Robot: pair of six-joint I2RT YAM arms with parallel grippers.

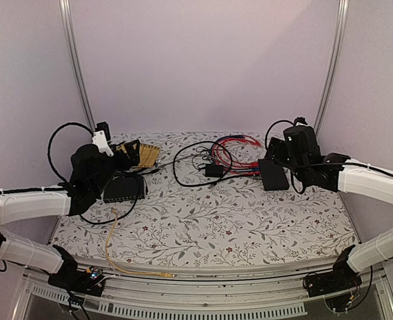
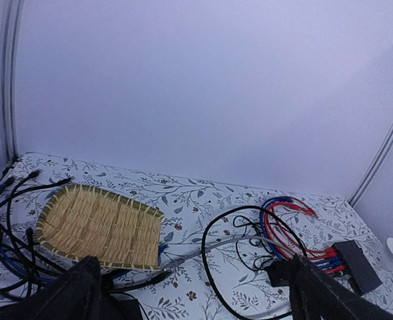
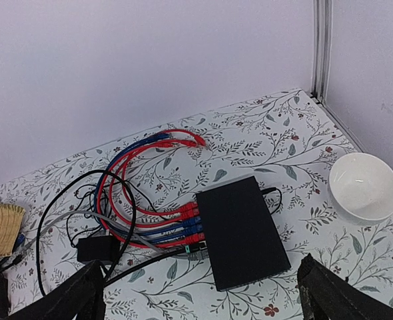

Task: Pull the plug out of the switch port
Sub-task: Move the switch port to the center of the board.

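The flat matte-black switch [image 3: 243,230] lies on the floral cloth at the back right, also in the top view [image 1: 274,175]. Its row of ports runs along the left edge, filled with red and blue plugs [image 3: 191,225]; a grey and a black cable enter at the lowest ports [image 3: 198,251]. My right gripper [image 3: 203,308] hovers above the switch's near end, wide open and empty; the switch lies well below its fingers [image 3: 76,300]. My left gripper [image 2: 196,308] is open and empty at the back left, far from the switch [image 2: 356,263].
A dark grey box [image 1: 123,189] with a yellow cable [image 1: 115,247] lies under the left arm. A woven basket [image 2: 100,227] sits at the back left. A black power brick [image 3: 98,248] and looped cables lie mid-table. A white bowl [image 3: 364,185] stands right of the switch.
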